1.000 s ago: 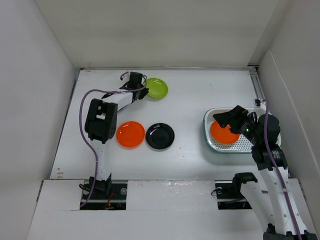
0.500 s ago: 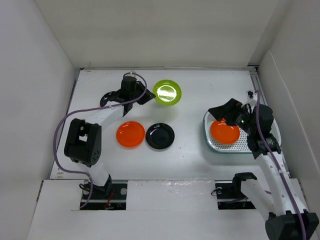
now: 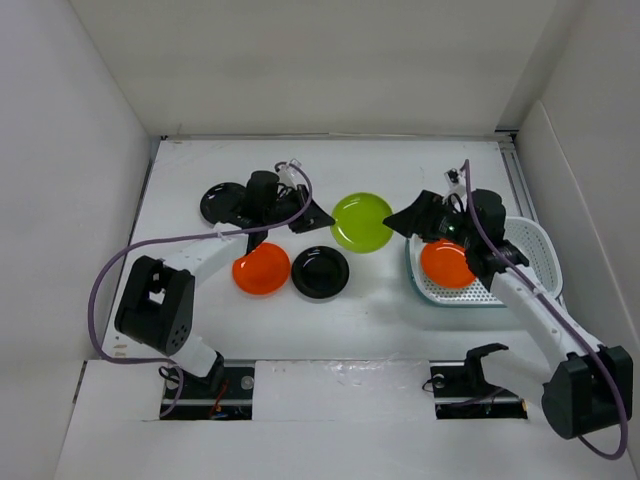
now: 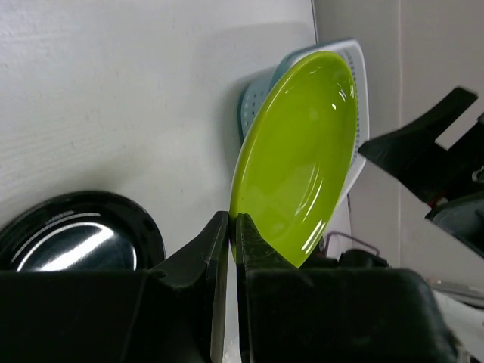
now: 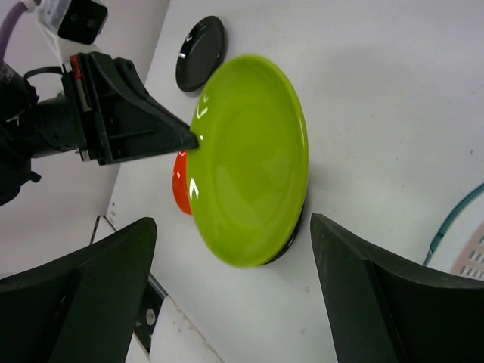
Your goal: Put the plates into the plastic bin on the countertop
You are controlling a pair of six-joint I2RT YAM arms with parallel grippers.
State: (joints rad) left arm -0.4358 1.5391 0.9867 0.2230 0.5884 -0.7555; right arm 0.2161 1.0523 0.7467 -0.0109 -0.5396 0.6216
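My left gripper is shut on the rim of the lime green plate and holds it above the countertop, just left of the plastic bin. The pinch shows in the left wrist view, with the plate tilted up. My right gripper is open and empty, facing the green plate from the bin side. One orange plate lies in the bin. Another orange plate and a black plate lie on the countertop. A second black plate lies at the back left.
White walls bound the countertop on the left, back and right. The bin's right half shows bare perforated floor. The left arm's purple cable loops over the left side. The arm bases sit at the near edge.
My left gripper has carried the green plate from the back toward the right, up to the bin. My right gripper has swung left, out over the bin's left edge, toward the plate.
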